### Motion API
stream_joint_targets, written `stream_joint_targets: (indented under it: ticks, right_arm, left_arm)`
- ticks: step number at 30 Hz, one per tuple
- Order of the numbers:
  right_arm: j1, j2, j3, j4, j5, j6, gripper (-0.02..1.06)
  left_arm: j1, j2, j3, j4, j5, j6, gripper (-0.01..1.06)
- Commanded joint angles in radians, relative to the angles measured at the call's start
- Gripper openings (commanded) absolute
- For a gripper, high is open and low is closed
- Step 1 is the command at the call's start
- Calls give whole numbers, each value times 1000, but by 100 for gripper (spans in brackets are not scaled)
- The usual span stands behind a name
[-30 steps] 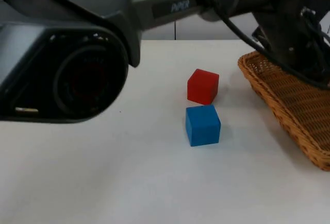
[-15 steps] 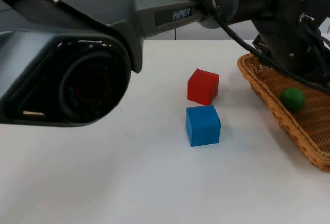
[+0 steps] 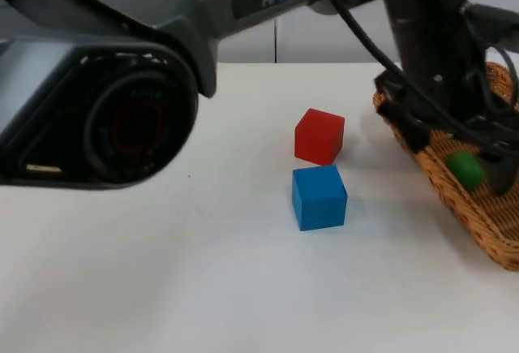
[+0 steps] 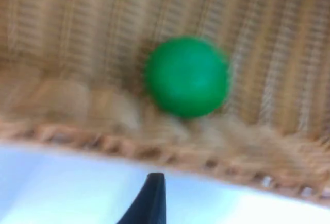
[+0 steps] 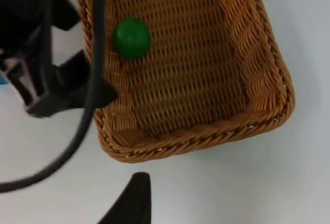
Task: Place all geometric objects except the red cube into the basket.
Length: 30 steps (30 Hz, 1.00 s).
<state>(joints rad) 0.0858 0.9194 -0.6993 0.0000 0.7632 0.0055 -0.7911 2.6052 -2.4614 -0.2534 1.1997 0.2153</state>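
Observation:
A green ball [image 3: 465, 168] lies inside the wicker basket [image 3: 486, 215] at the table's right, against its near wall. My left gripper [image 3: 458, 157] hangs open just above the ball and does not touch it. In the left wrist view the ball [image 4: 186, 76] rests on the basket's weave [image 4: 77, 38]. The right wrist view looks down on the basket [image 5: 196, 134], the ball [image 5: 132, 37] and the left gripper's fingers [image 5: 87, 87]. A red cube [image 3: 319, 135] and a blue cube [image 3: 319, 197] sit close together on the table, left of the basket. My right gripper waits above the table beside the basket.
The left arm's forearm [image 3: 243, 4] spans the table from the upper left to the basket, and its large joint [image 3: 97, 109] hides the table's left part. White table lies in front of the cubes.
The green ball dropped out of the left gripper and now lies in the basket. The left wrist has swung down over the basket's near rim. The cubes have not moved.

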Motion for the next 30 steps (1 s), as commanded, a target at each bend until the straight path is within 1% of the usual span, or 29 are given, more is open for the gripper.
stream_joint_targets:
  ticks: [1,4,7,8,9,12,13,14,18,19,23,24,27,28,29,30]
  right_arm:
    - [-6,2,-7,0,-14,1,105]
    - [-6,2,-7,0,-16,1,105]
    - [-6,2,-7,0,-18,1,105]
    - [-6,2,-7,0,-18,1,105]
    - [-6,2,-7,0,-18,1,105]
    - [-6,2,-7,0,-18,1,105]
    - [-6,2,-7,0,-18,1,105]
    - [-6,2,-7,0,-18,1,105]
    - [-6,2,-7,0,-18,1,105]
    - [-6,2,-7,0,-18,1,105]
    - [-6,-5,-7,0,-20,1,105]
    - [-6,-5,-7,0,-20,1,105]
    - [-6,-5,-7,0,-20,1,105]
    - [-6,-5,-7,0,-20,1,105]
    - [-6,-5,-7,0,-20,1,105]
    - [-6,-5,-7,0,-20,1,105]
  left_arm:
    - [10,-38,0,21,21,-28,95]
    - [24,-84,27,33,21,-43,95]
    - [37,-178,89,118,21,-66,95]
    - [37,-206,125,118,21,-62,95]
    - [37,-206,125,118,21,-62,95]
    - [47,-282,236,160,21,-60,95]
    - [47,-282,236,160,21,-60,95]
    - [56,-312,290,182,21,-66,95]
    - [84,-377,463,194,13,-119,95]
    - [84,-377,463,194,13,-119,95]
    - [112,-475,658,191,-62,-129,95]
    - [112,-475,658,191,-62,-129,95]
    - [145,-585,823,191,-149,-162,95]
    - [165,-650,913,191,-192,-181,95]
    - [165,-650,913,191,-192,-181,95]
    - [182,-688,972,191,-220,-195,95]
